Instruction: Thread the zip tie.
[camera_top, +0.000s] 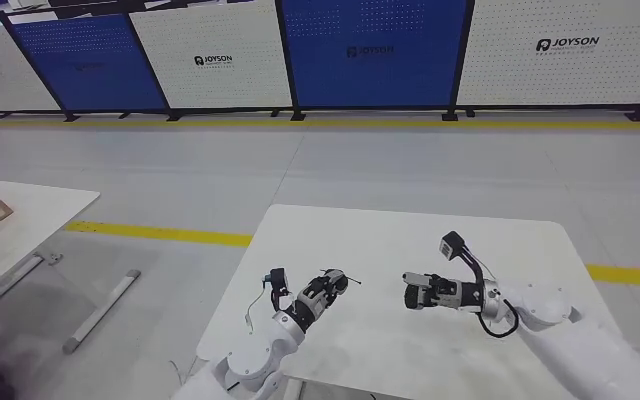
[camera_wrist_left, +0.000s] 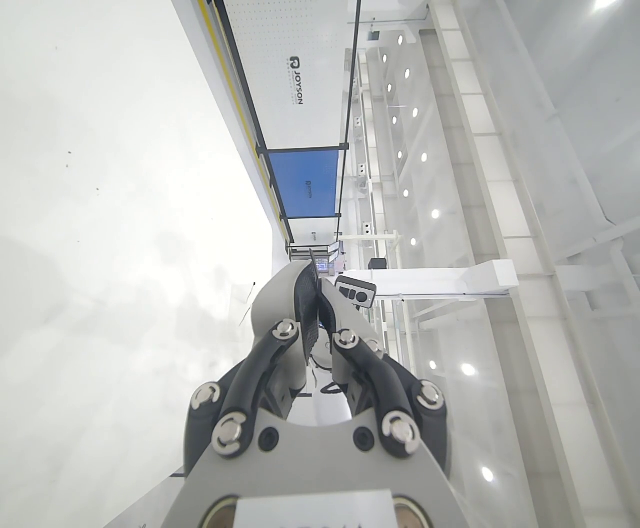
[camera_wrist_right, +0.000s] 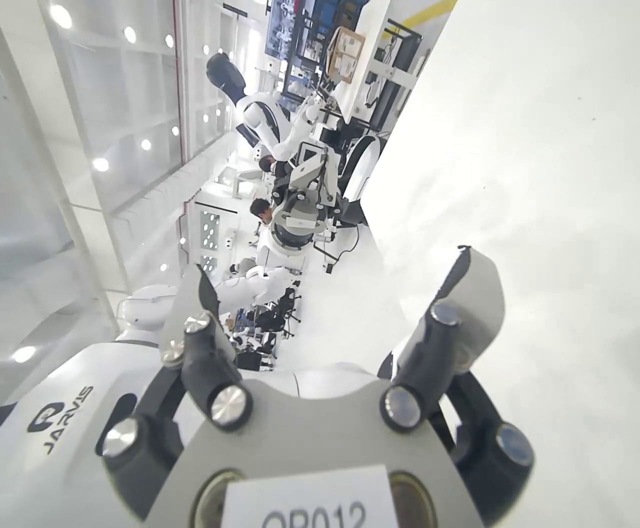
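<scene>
Left gripper (camera_top: 337, 279), closed: in its wrist view the two black pads (camera_wrist_left: 309, 320) meet face to face with no gap; it pinches the zip tie (camera_top: 351, 278), which in the top view appears as a thin black strand leaving the fingertips toward 3 o'clock; the strand's far end is free over the table (camera_top: 400, 235) and carries a small dark tip; how much of the tie lies inside the grip cannot be told. Right gripper (camera_top: 410, 292), at 3 o'clock from the left one and apart from it, spread wide: its wrist view shows both fingers (camera_wrist_right: 472, 290) set well apart with nothing between them; it faces 9 o'clock, toward the tie's free end, without touching it; a black wrist camera (camera_top: 455, 245) stands on this arm at 1 o'clock from the gripper. Both grippers are over the near half of the white table, the left toward 7 o'clock of the tabletop, the right toward 4 o'clock. Beyond the table, at 12 o'clock: grey floor and a row of blue and white perforated panels (camera_top: 370, 50); a yellow floor line (camera_top: 160, 234) passes behind the table from 9 to 3 o'clock; the corner of a second white table (camera_top: 40, 205) lies at 9 o'clock.
</scene>
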